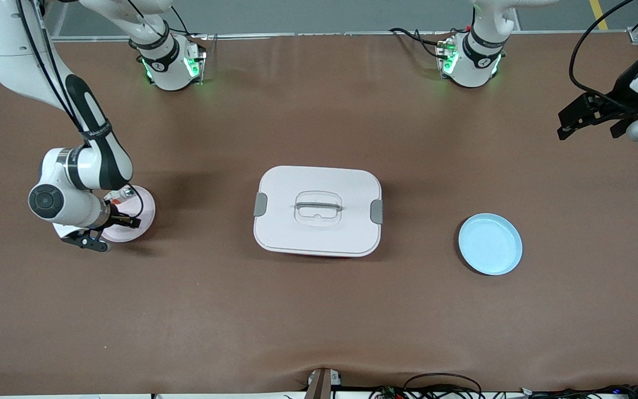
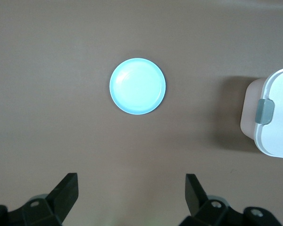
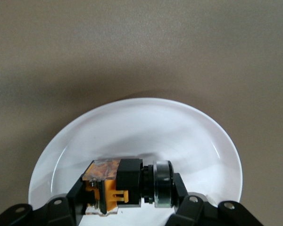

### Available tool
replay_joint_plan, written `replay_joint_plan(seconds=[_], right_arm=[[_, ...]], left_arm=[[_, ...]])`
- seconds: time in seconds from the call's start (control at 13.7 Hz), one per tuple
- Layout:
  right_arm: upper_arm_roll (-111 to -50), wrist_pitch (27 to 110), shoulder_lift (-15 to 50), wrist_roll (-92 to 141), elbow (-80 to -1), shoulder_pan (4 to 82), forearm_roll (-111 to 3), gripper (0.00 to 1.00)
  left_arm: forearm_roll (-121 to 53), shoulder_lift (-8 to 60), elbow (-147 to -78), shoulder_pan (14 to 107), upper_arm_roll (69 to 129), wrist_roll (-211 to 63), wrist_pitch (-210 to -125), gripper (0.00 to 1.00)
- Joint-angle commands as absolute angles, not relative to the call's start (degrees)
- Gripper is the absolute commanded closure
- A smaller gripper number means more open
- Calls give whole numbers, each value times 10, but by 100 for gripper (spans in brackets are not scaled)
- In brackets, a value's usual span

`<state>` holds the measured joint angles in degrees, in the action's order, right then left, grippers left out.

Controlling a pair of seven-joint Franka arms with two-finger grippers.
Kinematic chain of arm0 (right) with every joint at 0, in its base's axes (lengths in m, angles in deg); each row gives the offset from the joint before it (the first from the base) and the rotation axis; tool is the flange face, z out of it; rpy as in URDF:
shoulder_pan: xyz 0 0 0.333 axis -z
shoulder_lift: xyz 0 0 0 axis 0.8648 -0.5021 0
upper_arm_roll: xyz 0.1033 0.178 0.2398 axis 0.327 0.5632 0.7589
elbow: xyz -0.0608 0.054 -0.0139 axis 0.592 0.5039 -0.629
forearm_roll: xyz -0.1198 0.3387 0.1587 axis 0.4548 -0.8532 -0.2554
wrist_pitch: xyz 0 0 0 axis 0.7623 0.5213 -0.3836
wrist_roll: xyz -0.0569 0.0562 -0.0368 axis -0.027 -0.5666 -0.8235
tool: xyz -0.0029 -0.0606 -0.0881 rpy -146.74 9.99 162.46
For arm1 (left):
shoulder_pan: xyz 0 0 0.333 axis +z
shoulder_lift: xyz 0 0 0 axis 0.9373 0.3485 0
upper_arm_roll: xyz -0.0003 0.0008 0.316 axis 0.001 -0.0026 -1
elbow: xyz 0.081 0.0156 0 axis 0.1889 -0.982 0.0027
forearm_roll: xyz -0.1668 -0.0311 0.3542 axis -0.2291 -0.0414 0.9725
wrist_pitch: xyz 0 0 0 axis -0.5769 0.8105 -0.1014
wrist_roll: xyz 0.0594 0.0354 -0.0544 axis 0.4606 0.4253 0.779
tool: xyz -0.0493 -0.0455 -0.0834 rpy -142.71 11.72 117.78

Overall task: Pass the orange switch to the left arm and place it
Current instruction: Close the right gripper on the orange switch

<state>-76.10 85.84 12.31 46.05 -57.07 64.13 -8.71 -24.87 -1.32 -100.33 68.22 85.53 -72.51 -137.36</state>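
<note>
Pick-up step: the right gripper (image 3: 127, 207), low over the pale pink round plate (image 1: 144, 208) at the right arm's end, pinches the orange switch (image 3: 115, 183), a small black-and-orange block with a silver ring. Next, lift and carry it around the white latched box (image 1: 318, 210). The left gripper (image 2: 132, 193) waits, fingers spread, above the light blue round plate (image 1: 489, 244).

Right gripper (image 3: 127, 197) lowered at its own end of the table, fingers (image 3: 68, 202) clamped on the orange switch; left gripper (image 2: 132, 193) raised, fingers (image 2: 66, 190) spread wide, waiting.
</note>
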Motion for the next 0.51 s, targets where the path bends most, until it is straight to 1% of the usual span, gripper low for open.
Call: replay_joint_plan(seconds=[0.0,0.22,0.29,0.44], right_arm=[[-753,801,164,465,-565,642,-75,75],[-751,699,204,466,-542,631,-76,76],[-751,654,222,467,-527,619,-80,77],[-750,553,236,474,-478,600,-89,78]], left_arm=[[-252,-12,-996,683,859,-721,-1374,0],[-254,-14,-996,684,859,-721,-1374,0],[-254,-13,-996,683,859,-721,-1374,0],[-254,-13,-996,683,859,-721,-1374,0]])
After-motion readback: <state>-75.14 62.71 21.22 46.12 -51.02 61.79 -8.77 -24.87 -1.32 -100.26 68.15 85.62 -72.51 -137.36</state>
